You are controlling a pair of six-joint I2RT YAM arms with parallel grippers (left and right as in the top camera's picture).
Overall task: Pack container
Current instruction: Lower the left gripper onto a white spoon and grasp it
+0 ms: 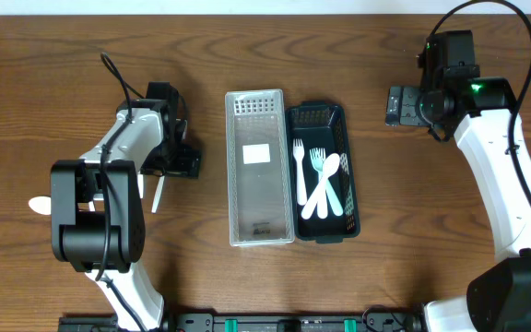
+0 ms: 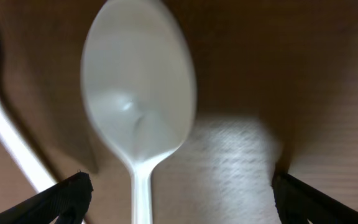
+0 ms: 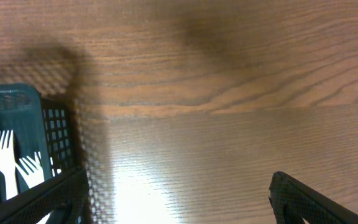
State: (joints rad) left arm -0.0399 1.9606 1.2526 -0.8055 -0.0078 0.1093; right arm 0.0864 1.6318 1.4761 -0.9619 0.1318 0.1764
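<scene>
Lying closest under the left wrist camera: a white spoon (image 2: 138,93) is seen on the table (image 1: 413,240), its handle running between the fingers and touched by neither.
Left gripper (image 2: 179,186): fingers are held wide apart, nothing clamped.
Second white utensil (image 2: 5,134): only a handle is seen, just beside the spoon.
Clear container (image 1: 234,175): set at mid-table, near the left gripper.
Dark basket (image 1: 351,184): placed just beside the clear container; white forks (image 1: 317,162) are laid inside.
Right gripper (image 3: 178,186): spread apart, nothing held, near the basket's far corner.

Glossy white plastic spoon (image 2: 138,106), wood-grain table (image 1: 247,55)
</scene>
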